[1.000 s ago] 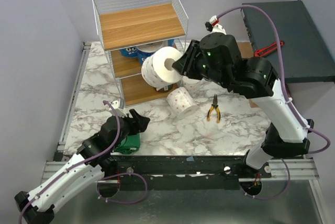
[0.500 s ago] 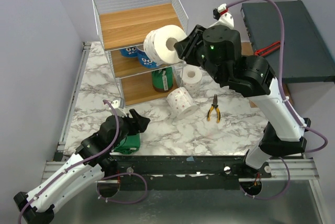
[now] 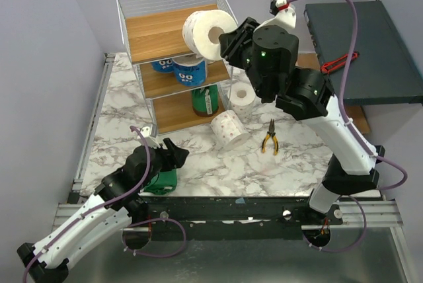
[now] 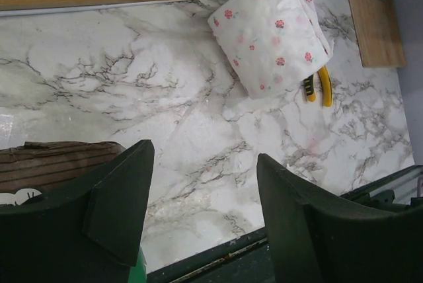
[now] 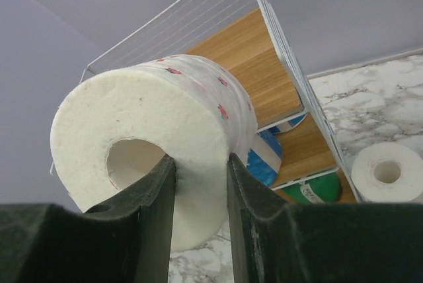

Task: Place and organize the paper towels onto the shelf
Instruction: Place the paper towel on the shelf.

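The shelf (image 3: 158,35) stands at the back left of the marble table. My right gripper (image 3: 231,37) is shut on a white speckled paper towel roll (image 3: 208,32), one finger inside its core and one outside (image 5: 198,161), holding it over the top board's right edge (image 5: 254,71). Blue rolls (image 3: 188,71) sit on the middle tier and a green one (image 3: 205,100) on the bottom tier. Two speckled rolls (image 3: 230,127) rest on the table beside the shelf. My left gripper (image 3: 177,153) is open and empty (image 4: 205,164), beside a green roll (image 3: 162,180).
Yellow-handled pliers (image 3: 269,139) lie right of the speckled rolls (image 4: 271,32). A dark flat box (image 3: 363,45) with a red-handled tool (image 3: 340,61) fills the back right. The table's near edge (image 4: 218,256) runs just below my left fingers.
My right gripper has lifted the held roll from in front of the lower tiers up and back to the top tier's level. The left arm has not moved.
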`<state>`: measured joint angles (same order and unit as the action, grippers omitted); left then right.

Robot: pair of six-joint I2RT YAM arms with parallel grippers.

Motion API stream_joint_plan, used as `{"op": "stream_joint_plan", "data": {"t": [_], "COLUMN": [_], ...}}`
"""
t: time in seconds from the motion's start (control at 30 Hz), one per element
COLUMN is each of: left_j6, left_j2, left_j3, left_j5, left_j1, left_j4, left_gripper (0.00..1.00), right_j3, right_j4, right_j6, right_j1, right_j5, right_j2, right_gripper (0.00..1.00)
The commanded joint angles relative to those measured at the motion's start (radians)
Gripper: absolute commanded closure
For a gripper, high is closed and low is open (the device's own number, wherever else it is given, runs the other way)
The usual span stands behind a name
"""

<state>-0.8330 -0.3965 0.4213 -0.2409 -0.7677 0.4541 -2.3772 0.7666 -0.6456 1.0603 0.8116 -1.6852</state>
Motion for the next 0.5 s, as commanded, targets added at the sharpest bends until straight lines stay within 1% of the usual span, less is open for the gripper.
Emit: {"op": "stream_joint_plan", "data": {"t": [0.0,0.2,0.37,0.47], "left_j6": [0.033,0.055,0.089,0.133], "left_j2": [0.002,-0.023,-0.050,-0.057], "left_j3": [0.054,0.095,0.162,0.209], "left_j5": [0.002,-0.012,-0.036,-0.049], "left_j1": [0.001,0.001,0.001,0.001], "left_j4": [-0.006,-0.029,-0.064,-0.096], "left_gripper": [0.34,0.34,0.34,0.33], "right_j3": [-0.019,-0.018,0.003,0.010], "right_j4": [-0.087,-0.085,-0.090,-0.091], "right_j6": [0.017,0.023,0.022,0.012], "right_j1": [0.002,0.003,-0.013,-0.030], "right_j5": [0.084,0.106,0.123,0.102], "right_j2": [-0.026,-0.034,-0.035,-0.039], "right_gripper": [0.99,0.99,0.99,0.97]}}
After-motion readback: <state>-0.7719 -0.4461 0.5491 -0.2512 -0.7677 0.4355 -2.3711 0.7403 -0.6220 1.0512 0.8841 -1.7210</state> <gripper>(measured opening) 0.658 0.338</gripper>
